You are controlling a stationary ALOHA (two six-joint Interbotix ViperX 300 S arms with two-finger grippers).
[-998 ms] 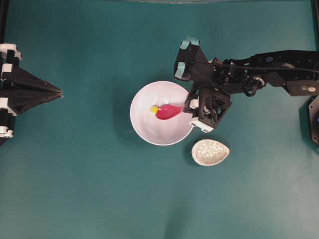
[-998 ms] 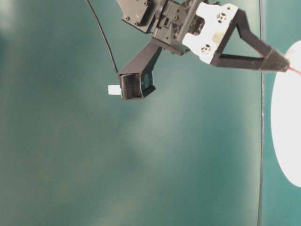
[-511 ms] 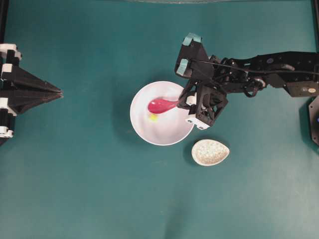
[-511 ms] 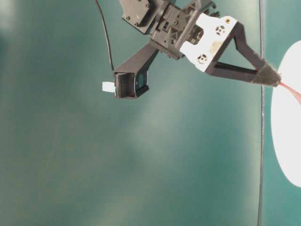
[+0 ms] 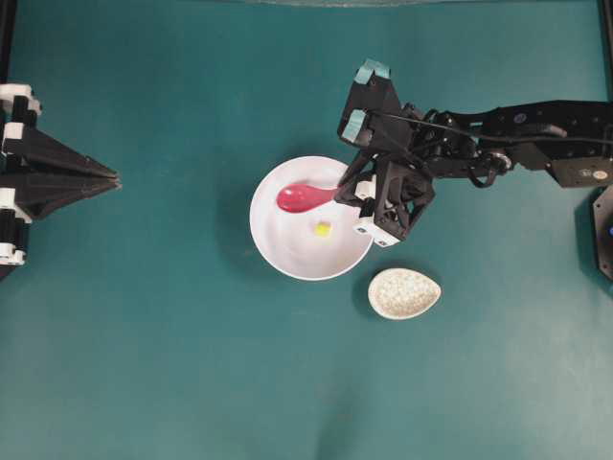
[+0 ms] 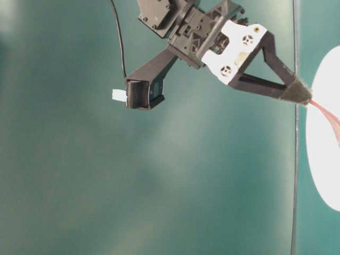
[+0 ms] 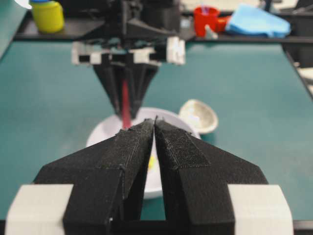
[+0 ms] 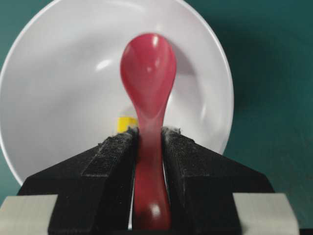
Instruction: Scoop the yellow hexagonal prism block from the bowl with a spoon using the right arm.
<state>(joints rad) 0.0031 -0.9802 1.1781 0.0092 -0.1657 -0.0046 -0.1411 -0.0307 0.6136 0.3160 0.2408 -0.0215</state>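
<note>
Over the bowl, your right pincer still grips the spoon, lifted empty (block left behind); rescoop.

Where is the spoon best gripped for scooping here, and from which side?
By its handle, as the right pincer has it: the spoon reaches into the bowl from the right in the overhead view, head forward, leaving the oval head free to slide under the block.
</note>
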